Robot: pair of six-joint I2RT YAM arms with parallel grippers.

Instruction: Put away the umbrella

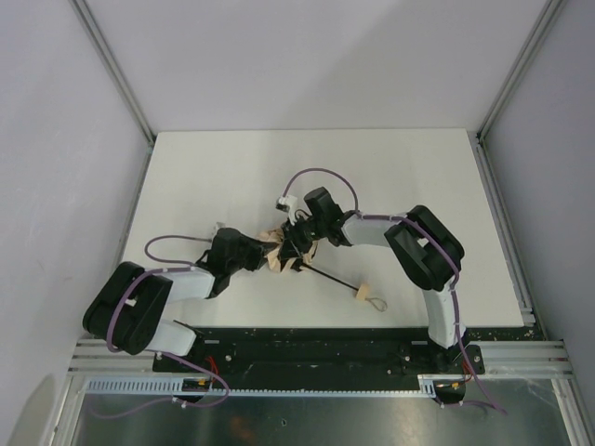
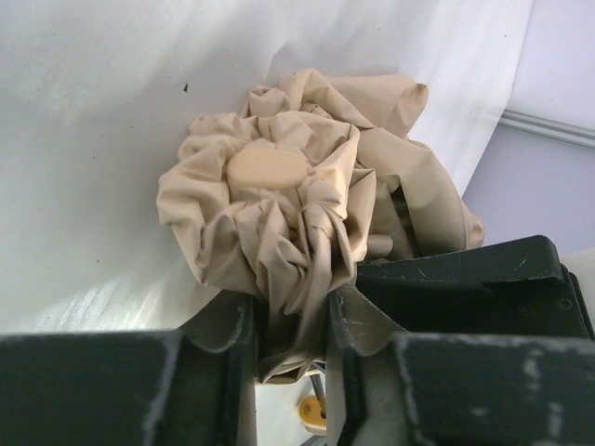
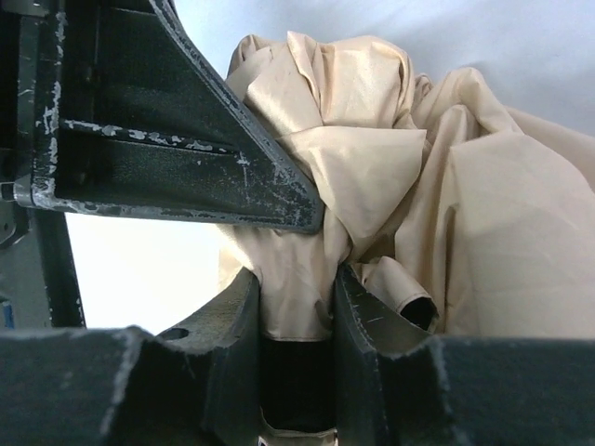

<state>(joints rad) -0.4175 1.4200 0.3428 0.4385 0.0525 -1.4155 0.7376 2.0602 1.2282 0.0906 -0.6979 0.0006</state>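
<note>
The umbrella (image 1: 277, 249) lies on the white table (image 1: 307, 167) as a crumpled tan bundle. Its thin black shaft (image 1: 330, 278) runs toward the near right and ends at the small tan handle (image 1: 358, 295) with a loop strap (image 1: 376, 300). My left gripper (image 1: 263, 253) is shut on a fold of the umbrella fabric (image 2: 279, 232) below its round tan cap (image 2: 267, 170); cloth fills the gap between the fingers (image 2: 346, 330). From the other side my right gripper (image 1: 296, 240) is shut on another fold of the fabric (image 3: 390, 186), pinched between its fingers (image 3: 234, 321).
Both arms meet over the bundle in the middle of the table, their heads nearly touching. The right gripper's black body (image 2: 469, 279) shows in the left wrist view, and the left gripper's body (image 3: 158, 139) in the right wrist view. Aluminium rails (image 1: 502, 223) and grey walls border the table.
</note>
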